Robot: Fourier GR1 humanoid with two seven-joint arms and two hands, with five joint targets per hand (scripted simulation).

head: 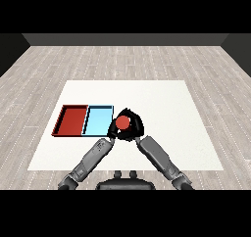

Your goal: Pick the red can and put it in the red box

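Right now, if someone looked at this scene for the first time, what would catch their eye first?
Probably the red can, near the middle of the white table, with the black fingers of the right hand curled round it and the left hand close beside. Next, the red tray and light blue tray lie side by side just left of the hands.

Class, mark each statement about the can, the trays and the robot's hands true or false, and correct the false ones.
1. The red can lies in the red tray. False: it is right of both trays, held in the hands.
2. The red tray lies left of the light blue tray. True.
3. The right hand curls round the can. True.
4. The left hand rests far from the can. False: it is right beside it.
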